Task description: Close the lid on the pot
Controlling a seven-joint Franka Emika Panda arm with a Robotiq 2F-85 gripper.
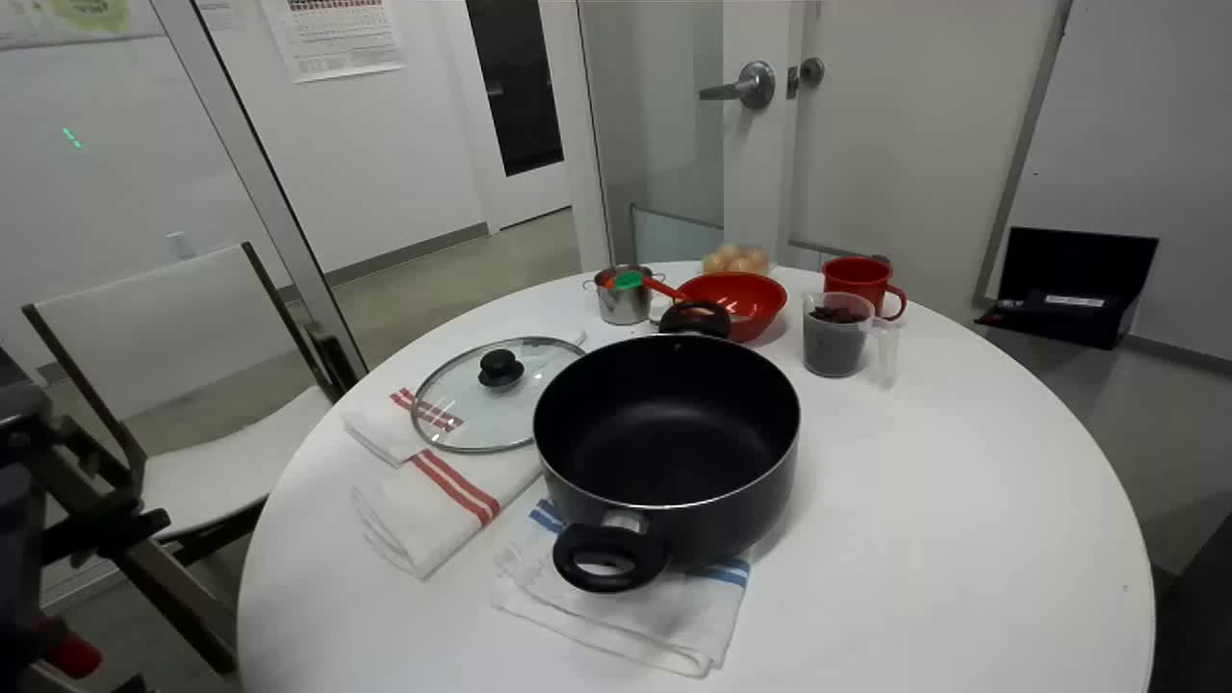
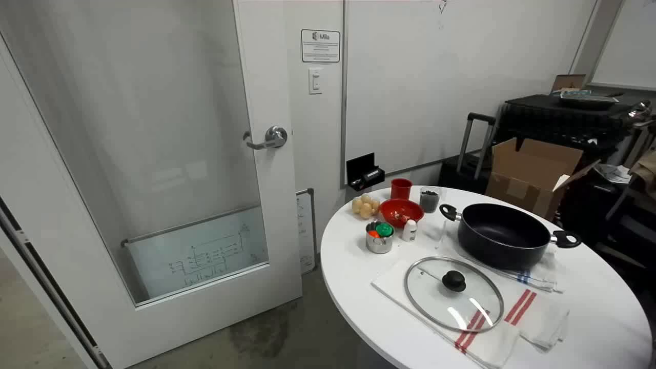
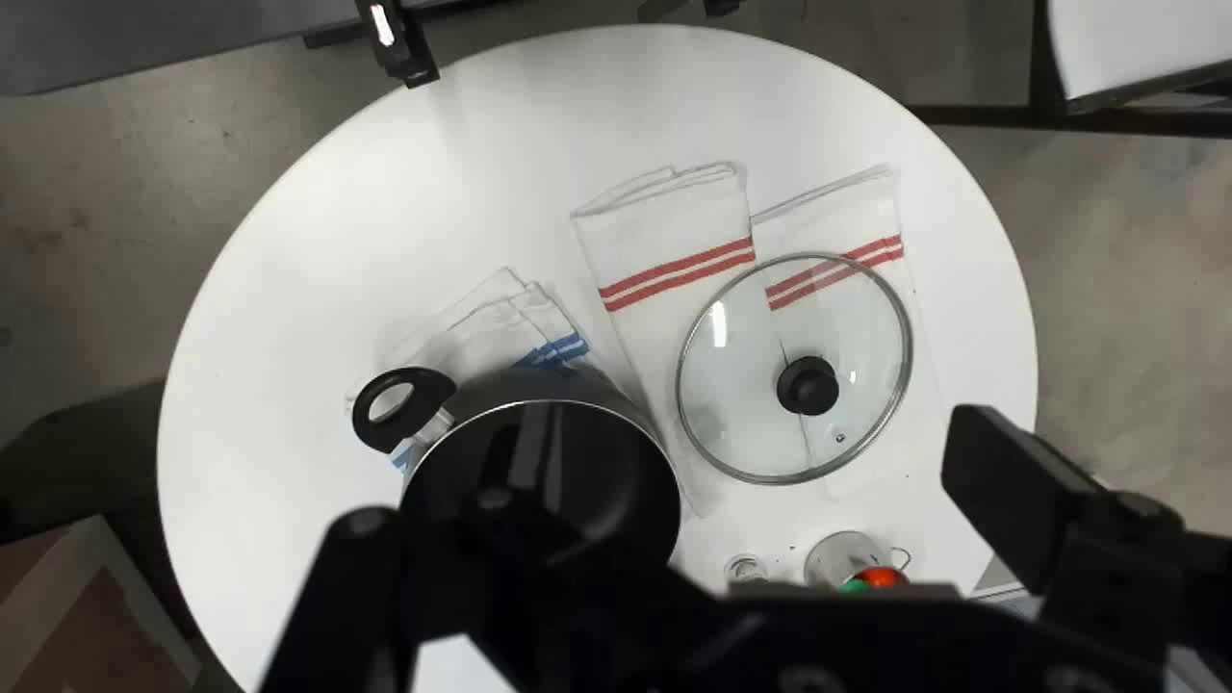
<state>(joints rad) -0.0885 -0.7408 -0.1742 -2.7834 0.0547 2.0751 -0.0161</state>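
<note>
A pot (image 2: 505, 241) stands uncovered on a round white table (image 1: 962, 539). Its clear lid (image 3: 794, 371) lies just beside it, not touching, flat across two red-striped towels (image 3: 664, 241). The knob (image 2: 454, 281) points up, which should make it easy to pinch; the towels probably cushion the glass. A blue-striped towel (image 1: 626, 616) lies under the pot, perhaps to stop it sliding. In the wrist view the gripper (image 3: 741, 472) hangs above the table, its fingers (image 3: 1011, 491) spread wide and gripping nothing that shows, a width that seems meant to straddle the knob.

The gripper's dark body blocks the lower part of that view, hiding one pot handle (image 1: 688, 309); one finger blends into the black pot, so its outline is hard to trace. Neither exterior view clearly shows the gripper. Dark gear (image 1: 24, 510), cut off at the edge of an exterior view, cannot be identified. The steel cup (image 2: 380, 245) holds green and red things too unclear to name.
</note>
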